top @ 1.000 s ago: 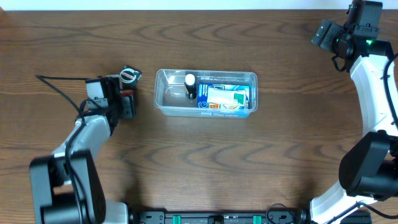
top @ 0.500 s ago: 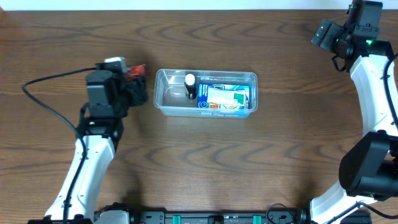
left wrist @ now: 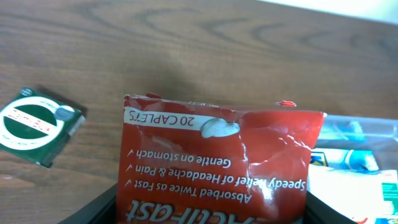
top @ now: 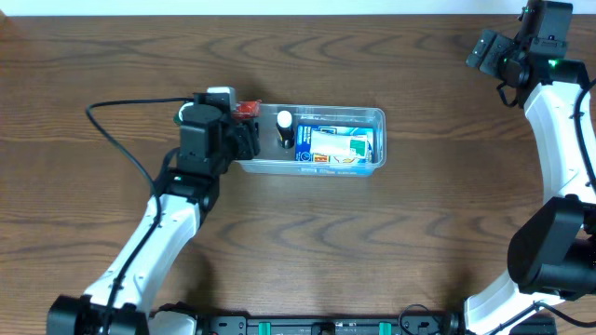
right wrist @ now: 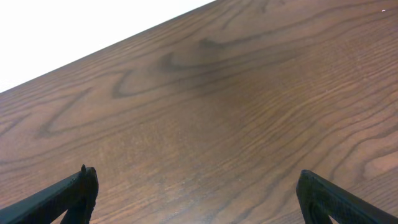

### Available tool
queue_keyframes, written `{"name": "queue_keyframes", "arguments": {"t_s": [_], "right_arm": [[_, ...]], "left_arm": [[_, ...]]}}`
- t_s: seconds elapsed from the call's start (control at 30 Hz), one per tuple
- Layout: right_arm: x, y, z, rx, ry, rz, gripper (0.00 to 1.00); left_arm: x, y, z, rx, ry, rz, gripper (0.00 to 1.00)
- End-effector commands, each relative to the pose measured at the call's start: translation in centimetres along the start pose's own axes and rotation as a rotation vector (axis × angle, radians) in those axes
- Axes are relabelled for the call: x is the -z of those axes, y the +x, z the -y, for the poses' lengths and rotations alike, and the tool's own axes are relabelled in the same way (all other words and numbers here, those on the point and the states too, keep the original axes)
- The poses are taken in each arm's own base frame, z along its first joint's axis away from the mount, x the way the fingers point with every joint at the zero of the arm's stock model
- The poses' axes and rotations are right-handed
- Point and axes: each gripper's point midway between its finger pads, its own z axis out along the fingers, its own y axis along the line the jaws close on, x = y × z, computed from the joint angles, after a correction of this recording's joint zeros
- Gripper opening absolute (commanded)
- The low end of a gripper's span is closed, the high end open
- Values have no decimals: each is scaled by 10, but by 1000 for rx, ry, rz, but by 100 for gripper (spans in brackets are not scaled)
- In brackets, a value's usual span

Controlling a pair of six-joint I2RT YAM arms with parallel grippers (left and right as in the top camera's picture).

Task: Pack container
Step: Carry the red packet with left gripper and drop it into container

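Note:
The container [top: 380, 115], a clear plastic tub, stands mid-table and shows at the right edge of the left wrist view [left wrist: 357, 124]. It holds a white-capped dark bottle [top: 284, 127] and a blue and white box [top: 335, 147]. My left gripper [top: 244, 136] is shut on a red caplet box [top: 245, 110] and holds it over the tub's left end. The red box fills the lower middle of the left wrist view [left wrist: 217, 155]. My right gripper [top: 488, 51] is open and empty at the far right back corner, above bare wood [right wrist: 205, 208].
A small green box with a round white and red label [left wrist: 38, 124] lies on the table left of the red box. Under my left arm in the overhead view it barely shows. The black cable [top: 121, 130] of the left arm loops over the table to the left.
My left arm has swung right with the red box, from the table left of the tub to over the tub's left end. The right arm has not moved.

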Motion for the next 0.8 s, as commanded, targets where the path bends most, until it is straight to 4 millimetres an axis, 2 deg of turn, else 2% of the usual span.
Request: {"name": "queue_keyframes", "arguments": {"t_s": [0.0,0.13,0.23,0.37,0.5,0.77], "right_arm": [[-1,1,2,0,3,-5,99],[-1,1,2,0,3,-5,99],[-1,1,2,0,3,-4,99],[-1,1,2,0,3,-4,99],[-1,1,2,0,2,-4,99],[-1,1,2,0,3,-5,99]], "left_arm": [[-12,3,-7,2,-43,-10,65],[-31,15,-9,1,-47,-35,65],[-38,18,-9,-1,-46,-41,65],[-39,15,-8,-1,-37,-26,65],[-39,13,5,-2,23,-20,65],[-38,27,27,-22,65,-64,65]]}}
